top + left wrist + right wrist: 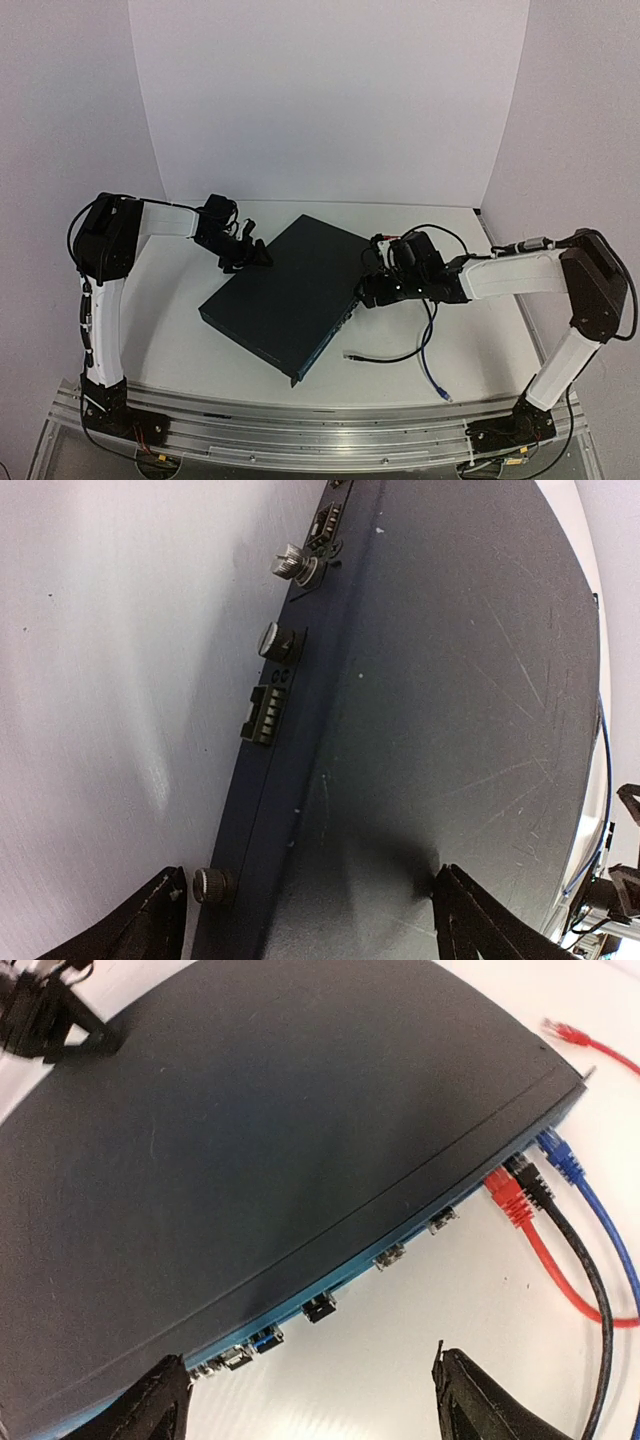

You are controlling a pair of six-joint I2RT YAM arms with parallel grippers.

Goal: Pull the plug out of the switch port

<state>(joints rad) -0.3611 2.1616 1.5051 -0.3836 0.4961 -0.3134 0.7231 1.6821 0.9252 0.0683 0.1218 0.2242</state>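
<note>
The switch (pixel 285 295) is a flat dark box lying at an angle mid-table. Its port face (pixel 400 1250) points toward my right arm. A red plug (pixel 510 1200), a black plug (pixel 530 1182) and a blue plug (pixel 560 1155) sit in ports at the face's far end. My right gripper (pixel 310 1405) is open and empty, just off the port face, short of the plugs; it also shows in the top view (pixel 372 290). My left gripper (pixel 310 915) is open and straddles the switch's opposite long edge (pixel 260 810), one fingertip (pixel 450 890) at the top panel.
A black cable (pixel 395 355) and a blue cable (pixel 430 370) trail over the table to the right of the switch, loose ends toward the front. A loose red plug (pixel 565 1032) lies beyond the switch's far corner. White walls stand behind.
</note>
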